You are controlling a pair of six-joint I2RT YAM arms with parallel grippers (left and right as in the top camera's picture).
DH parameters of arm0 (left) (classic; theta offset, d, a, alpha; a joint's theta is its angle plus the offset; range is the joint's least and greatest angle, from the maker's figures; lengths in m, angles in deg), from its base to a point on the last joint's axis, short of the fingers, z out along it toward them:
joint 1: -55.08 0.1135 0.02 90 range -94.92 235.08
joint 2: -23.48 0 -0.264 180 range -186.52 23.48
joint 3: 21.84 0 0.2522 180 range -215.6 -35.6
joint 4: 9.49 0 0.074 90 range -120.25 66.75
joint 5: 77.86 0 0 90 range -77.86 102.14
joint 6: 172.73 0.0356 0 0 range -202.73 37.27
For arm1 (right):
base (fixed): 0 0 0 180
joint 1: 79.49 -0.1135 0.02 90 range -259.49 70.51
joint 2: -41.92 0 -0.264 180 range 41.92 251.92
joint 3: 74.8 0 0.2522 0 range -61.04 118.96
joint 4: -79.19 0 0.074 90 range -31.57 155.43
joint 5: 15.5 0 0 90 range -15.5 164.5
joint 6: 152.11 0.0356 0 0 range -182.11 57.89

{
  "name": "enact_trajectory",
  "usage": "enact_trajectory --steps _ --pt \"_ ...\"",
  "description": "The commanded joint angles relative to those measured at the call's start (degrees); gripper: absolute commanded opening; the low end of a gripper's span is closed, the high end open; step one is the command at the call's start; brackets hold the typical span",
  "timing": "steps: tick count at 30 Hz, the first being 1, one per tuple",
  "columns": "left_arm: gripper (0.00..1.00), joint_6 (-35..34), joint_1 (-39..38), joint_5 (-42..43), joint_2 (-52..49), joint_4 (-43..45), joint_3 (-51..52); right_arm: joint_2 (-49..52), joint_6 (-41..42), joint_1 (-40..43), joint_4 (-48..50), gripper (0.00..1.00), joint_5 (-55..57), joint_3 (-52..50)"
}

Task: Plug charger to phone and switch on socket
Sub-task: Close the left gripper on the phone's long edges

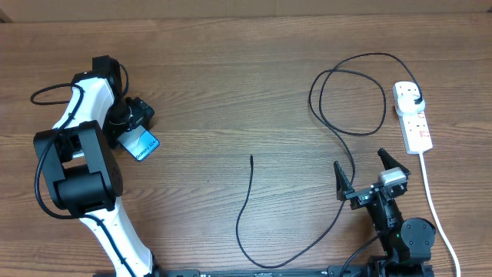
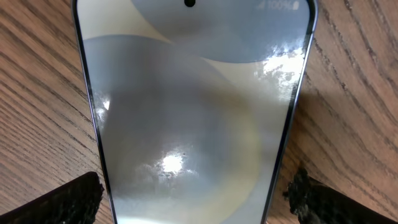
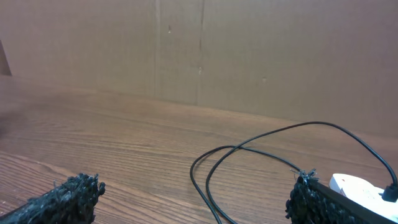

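Note:
The phone [image 1: 144,145], with a light blue screen, lies flat on the wooden table at the left. It fills the left wrist view [image 2: 193,93]. My left gripper [image 1: 132,131] is open and low over it, one finger on each side of its long edges [image 2: 196,194], with small gaps. The charger, a thin black cable [image 1: 346,131], loops across the right half. Its plug [image 1: 415,98] sits in the white socket strip [image 1: 415,127], and its free tip [image 1: 251,158] lies mid-table. My right gripper [image 1: 365,175] is open and empty, above the cable loops [image 3: 249,149].
The socket's thick white cord [image 1: 434,208] runs down the right side toward the front edge, beside the right arm's base. The socket strip also shows at the right edge of the right wrist view [image 3: 354,185]. A cardboard wall [image 3: 199,50] stands behind the table.

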Motion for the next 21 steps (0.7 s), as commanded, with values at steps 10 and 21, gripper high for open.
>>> enact_trajectory --steps 10,21 --pt "1.00 0.83 -0.04 -0.11 -1.20 0.98 1.81 -0.52 -0.09 -0.33 0.35 1.00 0.33 -0.61" --pt "1.00 0.22 -0.04 0.26 -1.20 2.21 2.95 -0.52 -0.09 -0.33 0.35 1.00 0.35 -0.61"
